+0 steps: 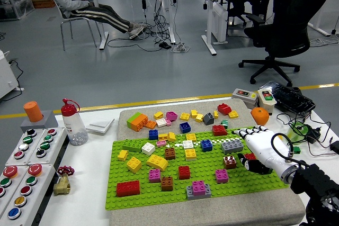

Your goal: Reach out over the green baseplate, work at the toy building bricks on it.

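1. The green baseplate (pixel 159 181) lies flat on a beige mat (pixel 127 116) on the white desk (pixel 92 194), its long axis running left to right across the view, the near edge tilted slightly down to the left.
2. Toy building bricks are scattered over the plate: a red brick (pixel 128 188) near the front left corner, a yellow brick (pixel 157 161) set at a slant, a grey and pink stack (pixel 198 189) at the front middle, and a grey brick (pixel 232 145) lying crosswise near the right end.
3. More loose bricks sit on the mat behind the plate, among them an orange and green block (pixel 137 121).
4. The right hand (pixel 260 151) reaches in from the lower right, over the plate's right end, white fingers (pixel 246 132) pointing left and up.
5. Its fingers are curled narrowly; something small and red (pixel 249 157) shows under them, but whether it is gripped I cannot tell.
6. A dark brown brick (pixel 230 162) sits just left of the hand.
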Robot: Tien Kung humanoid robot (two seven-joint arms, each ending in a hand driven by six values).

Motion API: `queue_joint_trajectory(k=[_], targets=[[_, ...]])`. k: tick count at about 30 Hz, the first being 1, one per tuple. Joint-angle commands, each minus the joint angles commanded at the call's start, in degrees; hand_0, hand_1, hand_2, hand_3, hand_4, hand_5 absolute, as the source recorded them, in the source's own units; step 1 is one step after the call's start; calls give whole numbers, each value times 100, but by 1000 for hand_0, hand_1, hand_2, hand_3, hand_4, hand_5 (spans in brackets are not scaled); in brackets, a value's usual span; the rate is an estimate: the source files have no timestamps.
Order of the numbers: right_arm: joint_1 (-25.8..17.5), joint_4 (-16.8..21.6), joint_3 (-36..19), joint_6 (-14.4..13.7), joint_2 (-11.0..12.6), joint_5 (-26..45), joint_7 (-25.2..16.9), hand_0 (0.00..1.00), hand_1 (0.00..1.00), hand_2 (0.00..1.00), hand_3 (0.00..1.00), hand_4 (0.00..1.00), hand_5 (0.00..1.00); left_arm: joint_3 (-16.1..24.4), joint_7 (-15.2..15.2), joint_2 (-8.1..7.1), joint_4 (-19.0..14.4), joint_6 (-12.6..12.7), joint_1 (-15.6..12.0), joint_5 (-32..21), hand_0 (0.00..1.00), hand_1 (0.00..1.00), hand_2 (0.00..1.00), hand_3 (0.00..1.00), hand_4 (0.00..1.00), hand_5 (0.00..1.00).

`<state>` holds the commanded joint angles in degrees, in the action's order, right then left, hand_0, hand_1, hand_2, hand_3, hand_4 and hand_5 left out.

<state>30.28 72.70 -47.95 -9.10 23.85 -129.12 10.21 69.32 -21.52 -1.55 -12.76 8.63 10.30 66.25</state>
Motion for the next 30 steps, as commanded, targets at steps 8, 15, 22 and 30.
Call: queue_joint_trajectory(k=[8, 15, 22, 30], targets=[[331, -368, 183, -171, -127, 94, -76, 899, 841, 934, 903, 618, 311, 6, -31, 0, -6, -14, -3, 36, 662, 615, 622, 460, 370, 998], [598, -536, 283, -139, -181, 254, -105, 899, 847, 930, 910, 618, 320, 9, -32, -13, -5, -6, 9, 42, 662, 615, 622, 460, 369, 998], [567, -461, 401, -652, -235, 1119, -195, 876, 844, 926, 905, 573, 338, -2, -21, -17, -4, 6, 12, 23, 662, 615, 622, 458, 369, 998], [383, -68, 194, -1437, -217, 2646, -661, 837, 826, 893, 874, 499, 346, -23, -8, -16, -1, 7, 28, -9, 662, 615, 621, 459, 368, 998]])
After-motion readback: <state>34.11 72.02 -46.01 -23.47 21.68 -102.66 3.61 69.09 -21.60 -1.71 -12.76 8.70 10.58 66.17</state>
